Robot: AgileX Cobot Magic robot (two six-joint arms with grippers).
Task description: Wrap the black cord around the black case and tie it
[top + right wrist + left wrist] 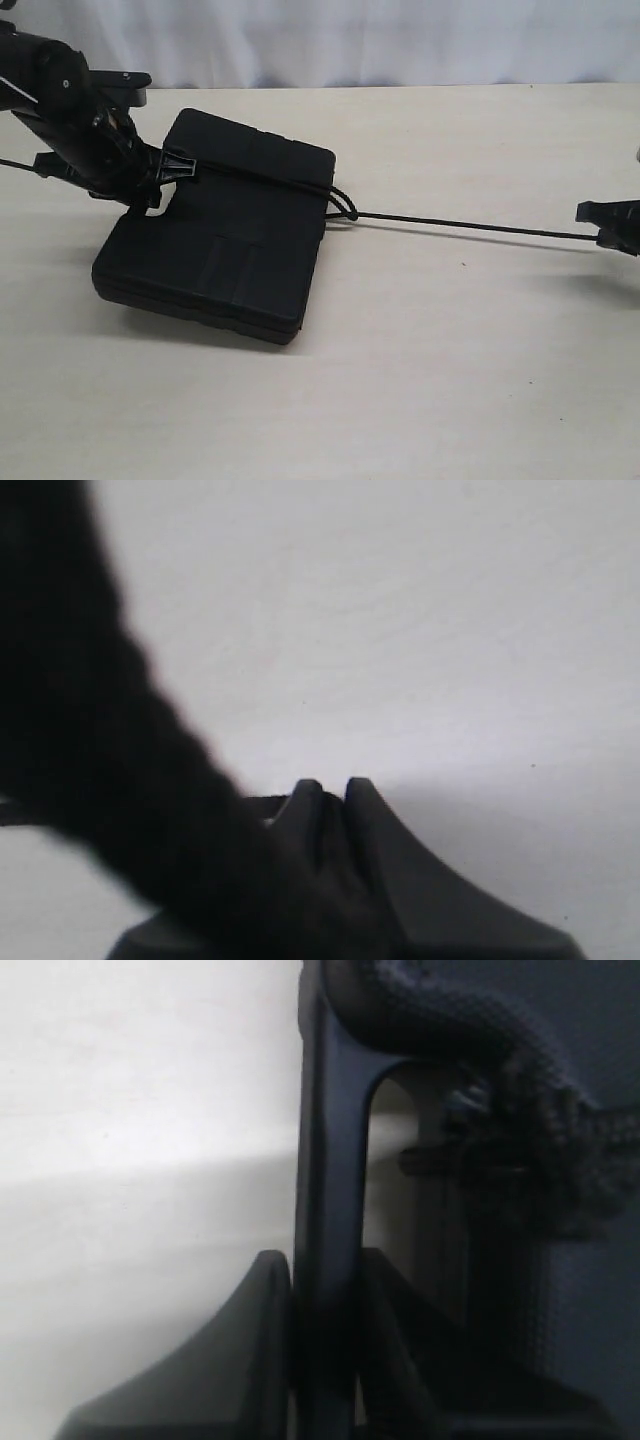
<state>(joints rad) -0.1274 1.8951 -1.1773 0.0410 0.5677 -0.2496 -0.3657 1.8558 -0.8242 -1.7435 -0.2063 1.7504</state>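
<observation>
The black case [230,240] lies left of centre on the table. My left gripper [178,166] is shut on the bar of its handle slot at the far left edge; in the left wrist view the bar [325,1160] stands clamped between the jaws [325,1265]. The black cord [470,226] crosses the case's far end, forms a loop at its right corner [345,208] and runs taut to my right gripper [605,230], which is shut on it. The braided cord [440,1015] and its tuft show beside the handle. A blurred cord [110,750] crosses in front of the right jaws [328,785].
The pale wooden table [450,380] spreads around the case and under the taut cord. A white curtain [350,40] hangs behind the far edge. The left arm [70,110] leans over the table's far left corner.
</observation>
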